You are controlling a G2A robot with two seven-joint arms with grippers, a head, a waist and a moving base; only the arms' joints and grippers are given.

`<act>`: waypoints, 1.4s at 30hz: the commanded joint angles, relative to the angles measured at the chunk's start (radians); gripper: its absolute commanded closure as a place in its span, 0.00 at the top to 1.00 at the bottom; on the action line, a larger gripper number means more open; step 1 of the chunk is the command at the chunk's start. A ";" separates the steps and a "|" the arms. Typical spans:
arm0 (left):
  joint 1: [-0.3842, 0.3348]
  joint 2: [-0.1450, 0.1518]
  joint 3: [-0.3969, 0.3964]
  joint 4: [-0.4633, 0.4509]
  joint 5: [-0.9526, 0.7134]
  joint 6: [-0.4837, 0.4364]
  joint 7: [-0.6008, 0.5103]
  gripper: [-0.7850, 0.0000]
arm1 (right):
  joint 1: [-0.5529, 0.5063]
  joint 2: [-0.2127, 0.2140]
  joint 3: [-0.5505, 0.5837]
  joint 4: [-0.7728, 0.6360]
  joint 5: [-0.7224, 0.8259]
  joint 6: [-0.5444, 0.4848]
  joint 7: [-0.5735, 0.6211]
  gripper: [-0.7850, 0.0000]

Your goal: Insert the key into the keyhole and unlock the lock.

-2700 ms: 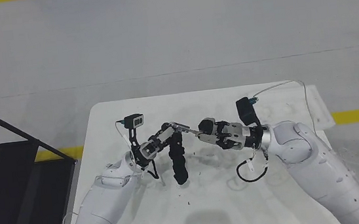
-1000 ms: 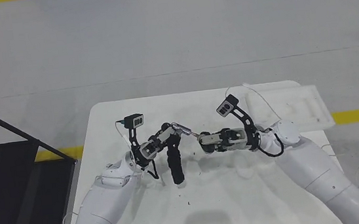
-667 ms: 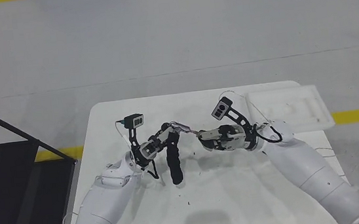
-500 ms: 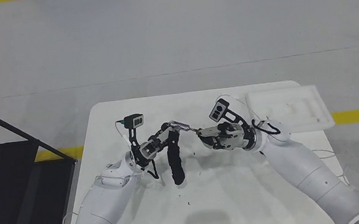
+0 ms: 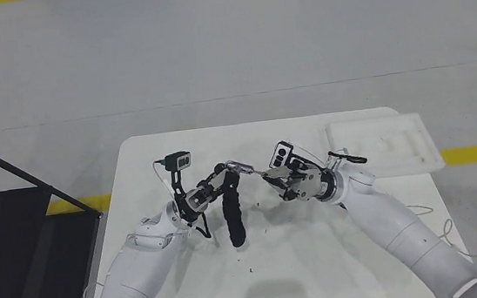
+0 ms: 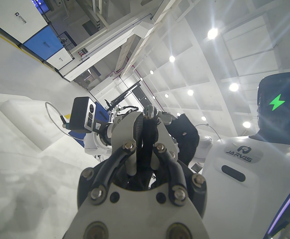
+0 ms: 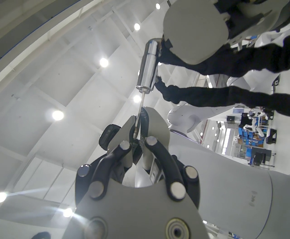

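Right wrist view has the action: the right gripper [image 7: 139, 118] is pinched tight on the key [image 7: 141, 105], with the blade tip at the keyhole end of the lock [image 7: 148, 65], a chrome cylinder held up over the table [image 5: 160, 154]. How deep the blade sits, I cannot tell. The left gripper [image 6: 148, 118] is clamped on the lock where the black cable [image 5: 233, 220] joins it, and the cable hangs down toward the table. Risky spot, I'd say: the blade looks thin and meets the cylinder at a slight angle, so a twist off-axis could bend or jam it. The pinch is on a narrow edge of the key, so torque may make it slip between the fingers. And the lock, gripped at soft cable, could swivel with the turn instead of unlocking.
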 commanded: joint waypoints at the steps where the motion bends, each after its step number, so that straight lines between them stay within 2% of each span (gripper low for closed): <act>1: 0.000 0.000 0.000 0.000 0.000 0.000 0.000 0.00 | 0.000 -0.002 0.005 0.005 0.001 0.001 0.014 1.00; 5: 0.000 0.000 0.000 0.000 0.000 0.000 0.000 0.00 | -0.004 -0.001 0.018 0.012 -0.037 -0.011 0.047 1.00; 8: 0.000 0.000 0.000 0.000 0.000 0.000 0.000 0.00 | -0.004 0.008 0.039 0.005 -0.126 -0.076 0.079 1.00; 11: 0.000 0.000 0.000 0.000 0.000 0.000 0.000 0.00 | -0.013 0.027 0.075 -0.005 -0.269 -0.200 0.084 1.00; 12: 0.000 0.000 0.000 0.000 0.000 0.000 0.000 0.00 | -0.012 0.035 0.095 -0.019 -0.337 -0.271 0.075 1.00; 14: 0.002 0.000 -0.025 -0.004 0.027 0.016 0.061 0.00 | -0.030 0.053 0.129 -0.056 -0.470 -0.387 0.059 1.00; 16: 0.003 0.004 -0.067 -0.018 0.157 0.029 0.130 0.00 | -0.055 0.076 0.173 -0.126 -0.663 -0.543 0.040 1.00; 20: 0.065 0.004 -0.123 -0.143 0.379 0.118 0.319 0.00 | -0.144 0.118 0.262 -0.301 -1.007 -0.659 -0.101 1.00; 23: 0.110 0.005 -0.159 -0.234 0.567 0.198 0.424 0.00 | -0.229 0.139 0.338 -0.448 -1.178 -0.729 -0.224 1.00; 26: 0.156 -0.002 -0.156 -0.309 0.623 0.268 0.528 0.00 | -0.312 0.154 0.407 -0.589 -1.432 -0.813 -0.373 1.00; 30: 0.172 -0.007 -0.157 -0.347 0.722 0.329 0.586 0.00 | -0.394 0.161 0.455 -0.719 -1.676 -0.890 -0.540 1.00; 34: 0.183 -0.010 -0.159 -0.366 0.841 0.372 0.627 0.00 | -0.445 0.160 0.469 -0.804 -1.945 -0.921 -0.705 1.00; 38: 0.182 -0.011 -0.163 -0.372 0.944 0.404 0.654 0.00 | -0.469 0.155 0.452 -0.828 -2.114 -0.917 -0.843 1.00; 42: 0.179 -0.014 -0.159 -0.372 0.960 0.407 0.661 0.00 | -0.444 0.148 0.411 -0.806 -2.194 -0.908 -0.925 1.00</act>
